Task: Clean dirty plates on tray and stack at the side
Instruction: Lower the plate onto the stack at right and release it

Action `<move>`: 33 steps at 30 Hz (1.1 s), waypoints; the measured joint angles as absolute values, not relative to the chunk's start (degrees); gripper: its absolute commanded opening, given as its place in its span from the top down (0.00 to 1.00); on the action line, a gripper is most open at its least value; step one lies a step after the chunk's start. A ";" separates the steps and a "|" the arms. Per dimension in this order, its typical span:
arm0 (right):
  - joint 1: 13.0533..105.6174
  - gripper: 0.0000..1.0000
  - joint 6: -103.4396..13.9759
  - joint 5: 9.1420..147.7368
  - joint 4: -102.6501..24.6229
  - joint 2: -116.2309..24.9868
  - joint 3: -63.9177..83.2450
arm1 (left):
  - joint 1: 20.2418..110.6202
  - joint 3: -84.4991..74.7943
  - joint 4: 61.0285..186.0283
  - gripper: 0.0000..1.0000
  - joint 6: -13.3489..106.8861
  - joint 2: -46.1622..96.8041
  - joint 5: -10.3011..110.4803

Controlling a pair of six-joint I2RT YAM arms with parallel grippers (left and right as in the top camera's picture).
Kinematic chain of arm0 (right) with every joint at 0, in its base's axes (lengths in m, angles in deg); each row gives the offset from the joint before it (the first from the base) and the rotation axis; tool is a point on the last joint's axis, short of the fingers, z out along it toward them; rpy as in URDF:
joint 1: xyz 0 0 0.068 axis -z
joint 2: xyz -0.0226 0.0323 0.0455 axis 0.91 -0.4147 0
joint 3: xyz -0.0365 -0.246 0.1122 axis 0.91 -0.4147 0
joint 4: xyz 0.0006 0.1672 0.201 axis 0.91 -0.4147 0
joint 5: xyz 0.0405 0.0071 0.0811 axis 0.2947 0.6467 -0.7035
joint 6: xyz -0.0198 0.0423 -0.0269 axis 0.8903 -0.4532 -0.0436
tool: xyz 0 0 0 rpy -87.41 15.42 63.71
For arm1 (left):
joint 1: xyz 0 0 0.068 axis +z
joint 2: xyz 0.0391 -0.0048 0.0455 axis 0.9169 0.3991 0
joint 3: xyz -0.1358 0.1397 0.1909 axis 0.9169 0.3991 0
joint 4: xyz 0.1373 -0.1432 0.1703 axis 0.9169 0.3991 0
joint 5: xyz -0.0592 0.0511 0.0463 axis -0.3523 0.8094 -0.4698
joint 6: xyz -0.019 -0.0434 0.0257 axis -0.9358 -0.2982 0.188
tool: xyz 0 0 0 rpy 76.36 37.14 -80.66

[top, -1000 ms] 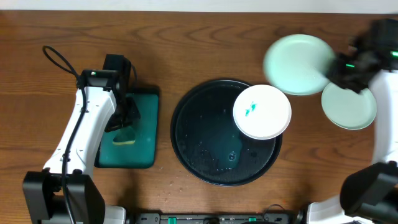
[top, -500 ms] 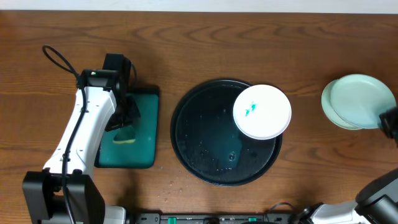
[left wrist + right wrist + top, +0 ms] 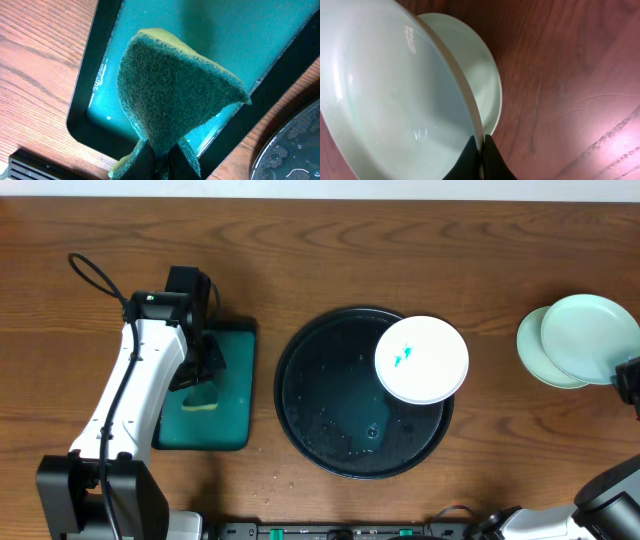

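Overhead view only gives you the big layout. The round black tray [image 3: 320,410] sits mid-table, with the smeared plate [image 3: 422,360] parked at its upper right and hanging a bit past the rim. The teal smears [image 3: 403,356] are just left of that plate's centre. The other two plates are far right, only the bottom one on the bare wood tabletop [image 3: 300,240]: the top plate [image 3: 592,335] overlaps the bottom plate [image 3: 532,352], shifted up and to the right.

From above the right gripper [image 3: 480,159] is barely a dark sliver at the frame edge. The right wrist view fills that in: the fingers are pinched together on the rim of the top plate, which sits tilted over the bottom one. Can't tell if the two plates touch.

Same story on the left. From above the arm hides the grip, but the left wrist view shows the left gripper [image 3: 162,161] squeezed onto a green scrub sponge [image 3: 175,95]. The sponge is folded into a cone above the wet teal tray [image 3: 245,30]. That view also catches water droplets [image 3: 295,145] on the black tray's edge.

Room-wise, there's a decent strip of bare wood between the black tray and the plate pair, and lots free along the far side. The gap between the two trays is narrow. The plate pair sits close to the right edge of the overhead view.
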State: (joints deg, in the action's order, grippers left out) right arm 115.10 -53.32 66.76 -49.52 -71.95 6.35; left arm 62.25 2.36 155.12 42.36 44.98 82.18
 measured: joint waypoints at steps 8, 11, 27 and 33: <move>111.17 0.99 -54.41 67.94 -47.85 -75.29 6.35 | 62.25 2.36 155.25 0.93 42.36 44.98 82.18; 109.88 0.98 -54.63 68.24 -47.42 -80.06 6.35 | 62.25 2.36 155.54 0.93 42.36 44.98 82.18; 108.17 0.99 -56.38 68.29 -46.02 -84.80 6.33 | 62.25 2.36 156.32 0.93 42.36 44.98 82.18; 109.55 0.99 -56.67 68.29 -46.87 -84.80 6.57 | 62.25 2.36 156.35 0.93 42.36 44.98 82.18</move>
State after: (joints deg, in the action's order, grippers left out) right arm 109.55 -56.67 68.29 -46.87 -84.80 6.57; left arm 62.25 2.36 156.35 42.36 44.98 82.18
